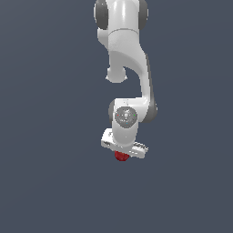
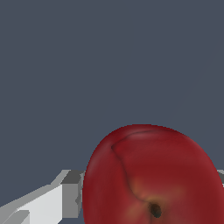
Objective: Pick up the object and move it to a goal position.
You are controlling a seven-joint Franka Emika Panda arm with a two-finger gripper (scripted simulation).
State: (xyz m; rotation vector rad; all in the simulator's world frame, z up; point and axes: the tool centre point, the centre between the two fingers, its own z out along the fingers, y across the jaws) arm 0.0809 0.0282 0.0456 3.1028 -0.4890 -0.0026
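Observation:
The object (image 1: 120, 156) is a small dark-red roundish ball, much narrower than the white gripper hand above it. In the exterior view it sits just under the hand, and the gripper (image 1: 121, 157) points down over it with its fingers hidden behind the ball and hand. In the wrist view the object (image 2: 151, 175) fills the near part of the picture, dark red with a crease and a small dark pit. One grey-tipped white finger (image 2: 70, 194) presses against its side; the other finger shows only as a sliver at the far edge. The gripper (image 2: 151, 199) is shut on the object.
The white arm (image 1: 129, 68) reaches down from the top of the exterior view. All around is a plain dark blue-grey surface with no other objects, edges or goal marker in view.

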